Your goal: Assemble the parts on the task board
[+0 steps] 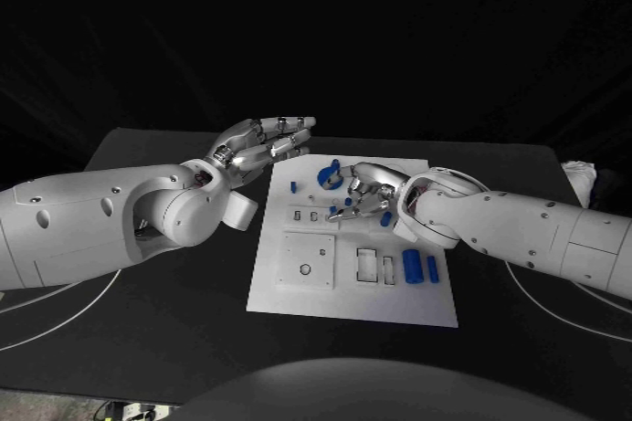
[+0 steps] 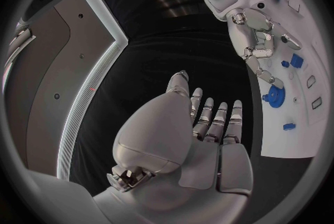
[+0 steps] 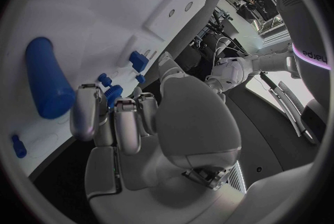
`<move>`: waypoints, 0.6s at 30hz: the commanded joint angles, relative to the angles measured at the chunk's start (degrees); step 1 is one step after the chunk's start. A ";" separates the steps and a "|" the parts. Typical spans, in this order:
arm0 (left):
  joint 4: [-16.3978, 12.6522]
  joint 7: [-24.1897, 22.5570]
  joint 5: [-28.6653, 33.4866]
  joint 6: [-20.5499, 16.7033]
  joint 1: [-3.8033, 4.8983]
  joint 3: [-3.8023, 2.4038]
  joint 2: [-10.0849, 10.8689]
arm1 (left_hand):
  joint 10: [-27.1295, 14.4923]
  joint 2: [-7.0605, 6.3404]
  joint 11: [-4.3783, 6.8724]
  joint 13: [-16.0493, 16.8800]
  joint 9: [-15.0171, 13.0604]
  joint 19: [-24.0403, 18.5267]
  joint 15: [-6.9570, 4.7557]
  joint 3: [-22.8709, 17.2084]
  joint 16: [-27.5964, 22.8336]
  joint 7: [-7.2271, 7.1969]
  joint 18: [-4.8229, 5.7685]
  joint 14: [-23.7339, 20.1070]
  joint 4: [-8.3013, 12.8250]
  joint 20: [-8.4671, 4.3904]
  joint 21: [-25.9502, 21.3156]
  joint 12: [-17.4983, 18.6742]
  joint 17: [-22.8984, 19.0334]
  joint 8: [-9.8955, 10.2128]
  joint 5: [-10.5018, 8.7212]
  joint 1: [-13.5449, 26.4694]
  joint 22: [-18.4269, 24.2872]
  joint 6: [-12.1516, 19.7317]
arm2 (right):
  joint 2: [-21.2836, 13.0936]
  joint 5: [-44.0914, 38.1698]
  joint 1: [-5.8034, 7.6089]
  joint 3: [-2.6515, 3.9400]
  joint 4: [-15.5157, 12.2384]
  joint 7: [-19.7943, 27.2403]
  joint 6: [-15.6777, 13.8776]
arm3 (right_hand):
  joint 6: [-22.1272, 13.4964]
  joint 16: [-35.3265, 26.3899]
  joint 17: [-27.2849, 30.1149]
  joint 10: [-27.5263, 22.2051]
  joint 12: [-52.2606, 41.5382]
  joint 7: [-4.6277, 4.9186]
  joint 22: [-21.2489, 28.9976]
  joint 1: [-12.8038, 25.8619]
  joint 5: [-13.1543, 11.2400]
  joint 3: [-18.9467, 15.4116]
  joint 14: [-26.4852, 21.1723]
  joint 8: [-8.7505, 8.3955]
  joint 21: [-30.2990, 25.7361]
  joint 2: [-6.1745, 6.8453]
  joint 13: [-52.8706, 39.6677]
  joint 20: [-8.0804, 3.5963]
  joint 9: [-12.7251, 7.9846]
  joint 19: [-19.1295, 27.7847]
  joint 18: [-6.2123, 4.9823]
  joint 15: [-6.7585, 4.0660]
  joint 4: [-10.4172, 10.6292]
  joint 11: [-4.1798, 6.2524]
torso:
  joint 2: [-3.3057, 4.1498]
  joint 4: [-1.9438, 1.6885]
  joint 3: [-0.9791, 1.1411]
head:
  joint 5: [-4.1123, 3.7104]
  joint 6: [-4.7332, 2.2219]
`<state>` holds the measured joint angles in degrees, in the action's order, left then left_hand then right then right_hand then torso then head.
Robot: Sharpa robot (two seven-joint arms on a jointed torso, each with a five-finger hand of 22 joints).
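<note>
Nearest, at lower centre, I note the board (image 1: 353, 302), white and bare at its near edge. Mid-frame, right of centre, two blue cylinders (image 1: 419, 266) lie flat: rigid, light, likely slippery; I would pinch mid-length. Beyond, right hand (image 1: 363, 191) curls over small parts; whether it holds one, I cannot tell. Farthest, left hand (image 1: 264, 145) hovers wide, holding nothing.

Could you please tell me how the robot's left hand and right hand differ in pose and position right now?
The left hand is off the task board, beside its far left corner; the right hand is over the board's far half among the blue parts. The left hand's fingers lie straight together; the right hand's curl downward. Neither plainly holds anything.
</note>
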<state>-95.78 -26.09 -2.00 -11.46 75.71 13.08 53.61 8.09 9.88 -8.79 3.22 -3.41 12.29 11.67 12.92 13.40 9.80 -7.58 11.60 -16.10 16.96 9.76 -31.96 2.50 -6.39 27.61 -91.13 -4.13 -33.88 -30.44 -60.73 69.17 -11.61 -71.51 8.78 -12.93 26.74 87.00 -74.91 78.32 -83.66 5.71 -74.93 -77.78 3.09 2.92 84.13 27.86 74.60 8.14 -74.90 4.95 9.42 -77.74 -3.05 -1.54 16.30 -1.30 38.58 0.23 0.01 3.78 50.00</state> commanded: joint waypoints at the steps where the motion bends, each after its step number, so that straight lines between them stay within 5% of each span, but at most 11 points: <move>1: -0.04 -0.32 0.12 0.80 0.03 -0.05 -0.04 | 0.37 -0.10 -0.16 0.08 -0.06 0.38 -0.09 -0.30 0.32 0.21 1.11 0.26 0.06 -0.21 0.19 -0.18 0.09 -0.19 0.27 -0.46 -0.01 -0.10 | -0.22 4.04 0.00 0.03 -0.07 7.33 -5.39 | 1.19 -0.44 -7.60 -0.99 0.50 0.23 -9.52 1.28 -0.29 -2.09 0.79 -0.02 -0.75 -0.24 -4.96 0.08 -0.11 1.01 -1.12 0.18 0.40 -0.16 | -0.01 0.01 -0.02 | 0.06 0.00; 14: 0.32 -1.45 0.13 -0.73 0.03 -0.05 0.38 | 0.36 -0.31 0.09 0.08 -0.03 0.74 0.09 -0.38 0.59 0.00 1.16 0.46 0.21 -0.19 0.44 -0.17 0.13 -0.16 0.35 -0.85 -0.09 0.12 | -2.85 13.87 0.94 0.28 -1.25 18.10 -8.05 | 5.17 -0.44 -7.36 -3.42 1.58 1.14 -9.35 11.17 -0.28 -10.57 0.16 0.01 -1.46 -2.69 -3.41 0.93 -0.85 2.33 -1.23 1.16 0.58 -1.12 | -0.01 -0.02 -0.02 | 0.68 0.00; 18: 0.33 -3.40 0.07 -2.69 0.03 -0.05 0.70 | 1.92 -0.64 0.31 0.45 -0.02 2.12 0.28 -1.06 2.66 -0.68 1.19 2.63 0.88 -0.20 1.39 -3.07 0.46 -0.19 0.39 -2.65 -0.39 0.31 | -5.24 16.92 1.73 0.31 -2.87 19.87 -8.39 | 6.78 -0.05 -8.00 -2.80 1.19 1.26 -9.55 16.54 -0.34 -12.17 0.59 -0.05 -0.73 -6.58 -3.83 1.11 -1.07 1.96 -1.11 1.27 0.48 -1.21 | -0.01 0.05 0.01 | 1.13 0.00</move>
<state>-95.39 -26.74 -2.00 -12.22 75.71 13.07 54.30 9.57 9.25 -8.35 3.55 -3.41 14.19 11.98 12.04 15.67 9.49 -6.69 13.82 -15.21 16.77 10.94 -34.32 2.89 -6.39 27.83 -93.46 -4.47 -33.57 -35.27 -48.63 70.70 -11.35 -73.97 23.97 -20.22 33.30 86.71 -74.95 75.23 -82.30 6.93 -74.92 -62.02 3.09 -9.06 84.13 28.15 73.68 1.72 -74.90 5.84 8.39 -75.72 -3.95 -0.71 16.79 -2.48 38.58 0.23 0.00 4.65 50.01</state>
